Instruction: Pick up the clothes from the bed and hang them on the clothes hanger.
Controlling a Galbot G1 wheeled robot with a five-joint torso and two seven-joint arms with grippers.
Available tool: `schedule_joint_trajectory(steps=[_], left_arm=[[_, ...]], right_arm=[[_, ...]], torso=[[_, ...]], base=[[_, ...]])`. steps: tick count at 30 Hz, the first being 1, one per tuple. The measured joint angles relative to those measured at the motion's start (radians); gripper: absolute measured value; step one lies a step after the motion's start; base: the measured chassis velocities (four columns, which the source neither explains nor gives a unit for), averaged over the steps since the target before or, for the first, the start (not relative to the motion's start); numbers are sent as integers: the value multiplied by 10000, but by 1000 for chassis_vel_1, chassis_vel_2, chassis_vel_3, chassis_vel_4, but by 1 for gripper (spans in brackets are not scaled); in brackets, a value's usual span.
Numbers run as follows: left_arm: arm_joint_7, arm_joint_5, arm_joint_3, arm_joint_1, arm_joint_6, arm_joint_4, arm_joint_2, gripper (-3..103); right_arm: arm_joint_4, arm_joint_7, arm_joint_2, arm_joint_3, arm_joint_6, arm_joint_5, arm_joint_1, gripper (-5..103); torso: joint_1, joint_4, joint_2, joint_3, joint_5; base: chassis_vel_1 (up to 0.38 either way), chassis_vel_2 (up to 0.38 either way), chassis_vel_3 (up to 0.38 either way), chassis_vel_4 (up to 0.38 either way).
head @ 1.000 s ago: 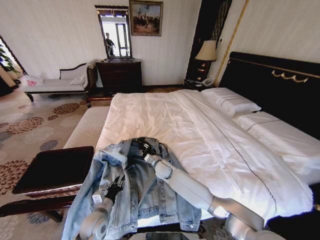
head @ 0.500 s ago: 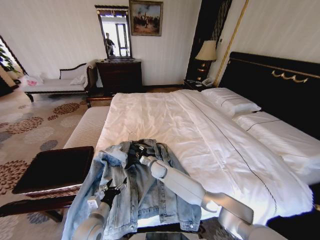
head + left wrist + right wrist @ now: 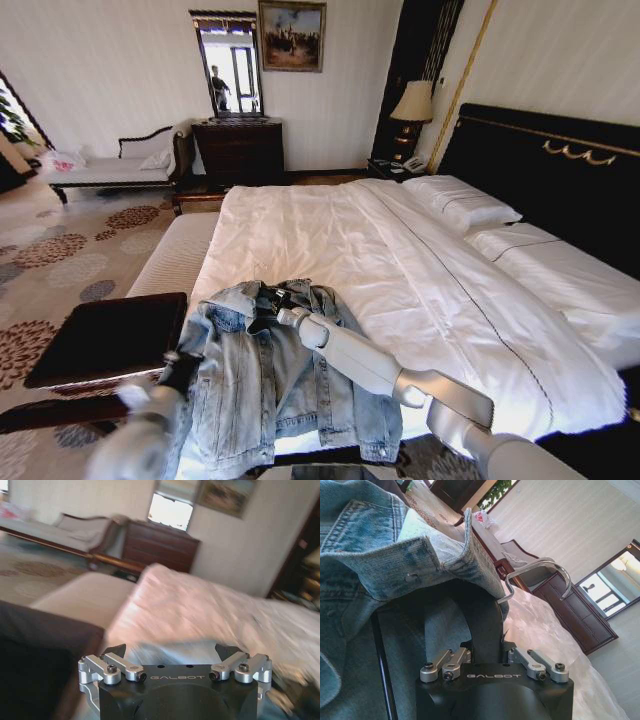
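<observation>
1. On the near corner of the bed (image 3: pixel 330 240), the denim jacket (image 3: pixel 270 380) lay spread, with the black hanger (image 3: pixel 485 620) inside its collar and the hook (image 3: pixel 535 577) sticking out.
2. The right gripper (image 3: pixel 268 312) was clenched on the hanger neck at the collar.
3. Compared with a second before, the left gripper (image 3: pixel 172 655) had drawn back off the jacket front to its left edge, jaws released and empty.
4. So the jacket was probably on the hanger, ready for lifting

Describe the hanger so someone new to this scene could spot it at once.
Start at the wide white bed; a faded denim jacket lies at its near corner. At the jacket's collar, by the right claw, sits the black hanger, its slim silver hook poking out above the denim.
</observation>
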Motion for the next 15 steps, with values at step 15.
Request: schedule_joint_trajectory(steps=[15], left_arm=[[1526,-190,-1772,-727,430,3362,3646,100]], right_arm=[[-13,21,79,215,194,-128,-165,27]], torso=[[1,-3,0,0,-2]], base=[[0,0,0,0]])
